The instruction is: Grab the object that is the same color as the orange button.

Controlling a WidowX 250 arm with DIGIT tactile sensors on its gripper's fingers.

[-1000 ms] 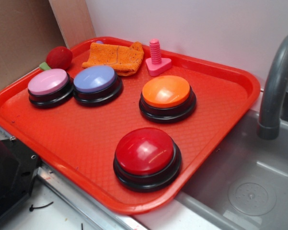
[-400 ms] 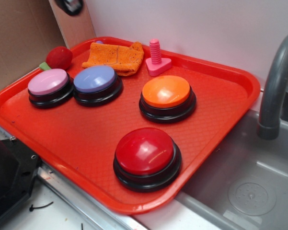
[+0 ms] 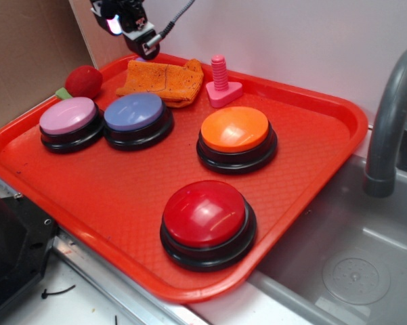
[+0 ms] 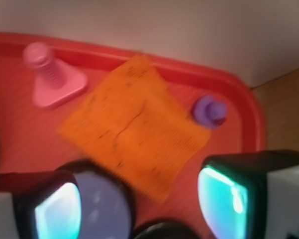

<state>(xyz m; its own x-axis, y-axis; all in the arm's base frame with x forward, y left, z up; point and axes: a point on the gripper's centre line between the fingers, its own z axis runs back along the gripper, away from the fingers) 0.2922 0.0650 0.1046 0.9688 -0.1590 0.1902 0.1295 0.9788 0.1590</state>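
Note:
The object, a folded orange knitted cloth (image 3: 164, 80), lies flat at the back of the red tray (image 3: 88, 196). In the wrist view the cloth (image 4: 134, 124) fills the middle of the picture, ahead of the fingers. The orange button (image 3: 235, 128) stands mid-tray, to the right of the cloth and nearer the front. My gripper (image 3: 132, 37) hangs above the tray's back left corner, just left of and above the cloth. In the wrist view the gripper (image 4: 139, 209) is open, its two glowing pads wide apart, with nothing between them.
A pink bolt toy (image 3: 221, 82) stands right of the cloth. A purple button (image 3: 135, 114), a pink button (image 3: 69, 116) and a red button (image 3: 206, 215) share the tray. A red ball (image 3: 83, 81) sits far left, a small purple piece (image 4: 210, 110) in the corner. A grey faucet (image 3: 393, 115) and sink are at right.
My gripper has come into the exterior view from the top left and dropped lower towards the tray's back corner. Nothing on the tray has moved.

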